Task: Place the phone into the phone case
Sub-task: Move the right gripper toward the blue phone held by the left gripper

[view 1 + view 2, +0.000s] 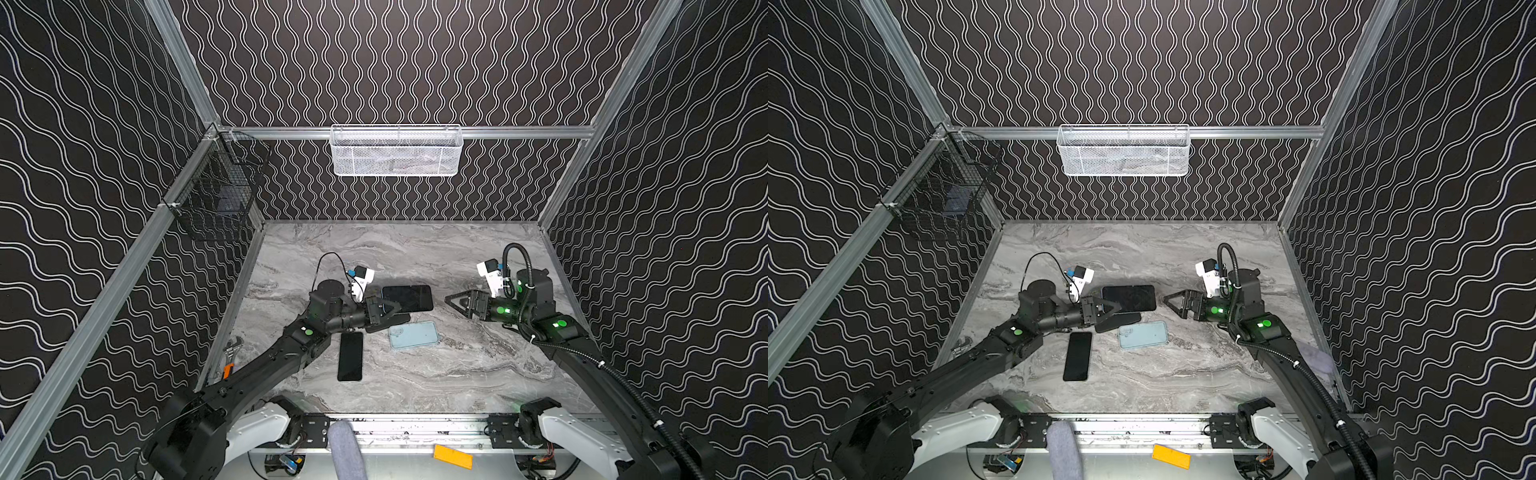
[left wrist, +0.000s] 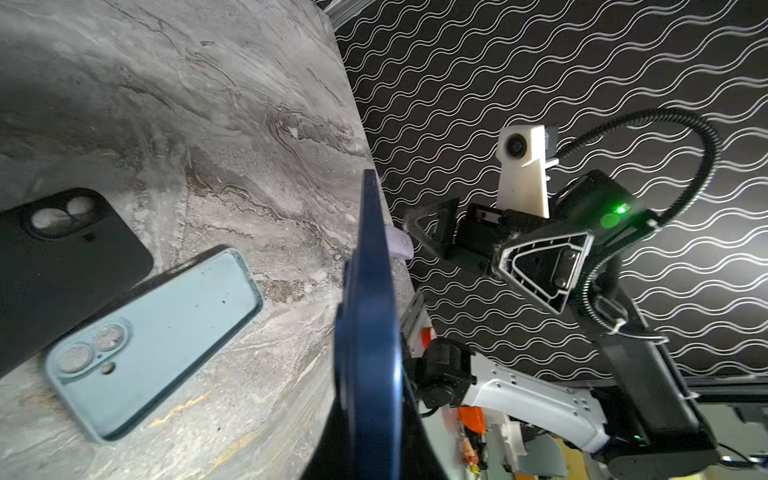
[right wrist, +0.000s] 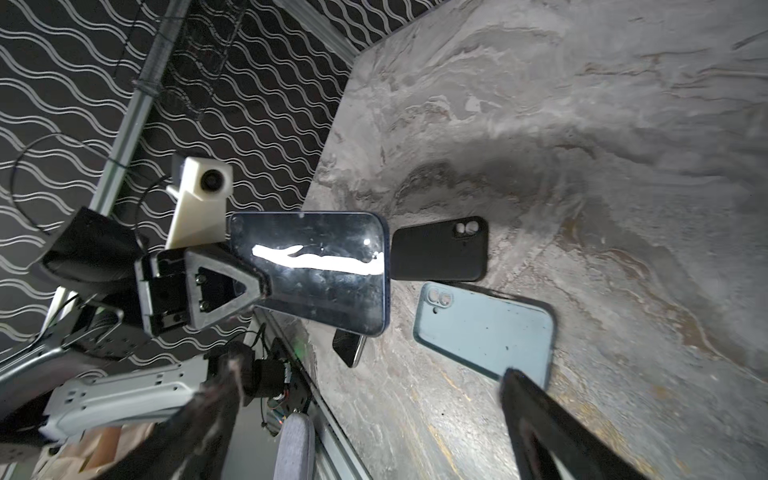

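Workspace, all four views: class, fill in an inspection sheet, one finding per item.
Surface: grey marble table.
Job's things: dark blue phone held above table; black phone, black case and light blue case lying on it.
Clutter: wrench at left edge; purple cloth at right edge.
Grippers: left gripper shut on dark blue phone; right gripper open, empty.
Cables: thin loop on left wrist; ribbed conduit on right arm.
Surroundings: white mesh basket, black wire basket on wavy-patterned walls.

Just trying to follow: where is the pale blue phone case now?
In both top views the pale blue phone case lies flat near the middle of the table, beside the black case and right of the loose black phone.
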Robot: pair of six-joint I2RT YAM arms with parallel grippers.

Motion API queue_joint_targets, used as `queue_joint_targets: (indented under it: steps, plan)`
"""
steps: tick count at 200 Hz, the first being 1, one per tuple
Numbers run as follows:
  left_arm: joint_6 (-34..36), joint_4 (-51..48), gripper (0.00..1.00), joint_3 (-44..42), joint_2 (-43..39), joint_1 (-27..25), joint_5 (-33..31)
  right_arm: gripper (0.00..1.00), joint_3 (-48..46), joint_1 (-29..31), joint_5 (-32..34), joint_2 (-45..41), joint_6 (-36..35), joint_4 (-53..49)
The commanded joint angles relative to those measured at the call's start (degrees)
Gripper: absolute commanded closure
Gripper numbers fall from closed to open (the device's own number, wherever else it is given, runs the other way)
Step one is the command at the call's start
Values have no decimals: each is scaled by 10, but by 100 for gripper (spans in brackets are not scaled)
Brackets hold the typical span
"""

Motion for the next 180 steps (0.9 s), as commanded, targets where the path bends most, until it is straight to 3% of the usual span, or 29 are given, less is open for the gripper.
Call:
queue_joint_targets:
  steps: [1,26,72,101,137,180]
  plan:
    - [-27,94,100,2,1,2,28,1,-3,-8,-64,10,-6,39]
    - [-19,83,100,7,-3,2,38,3,-9,-17,-92,26,9,62]
    - [-40,109,100,11,5,5,54,10,-42,-19,-192,63,112,230]
    - [-64,146,100,8,13,5,63,11,-42,-19,-230,86,142,282]
    - [-73,159,100,12,18,5,64,12,-61,-18,-260,117,209,385]
    - [-90,191,100,15,36,5,77,21,-62,-17,-283,151,299,514]
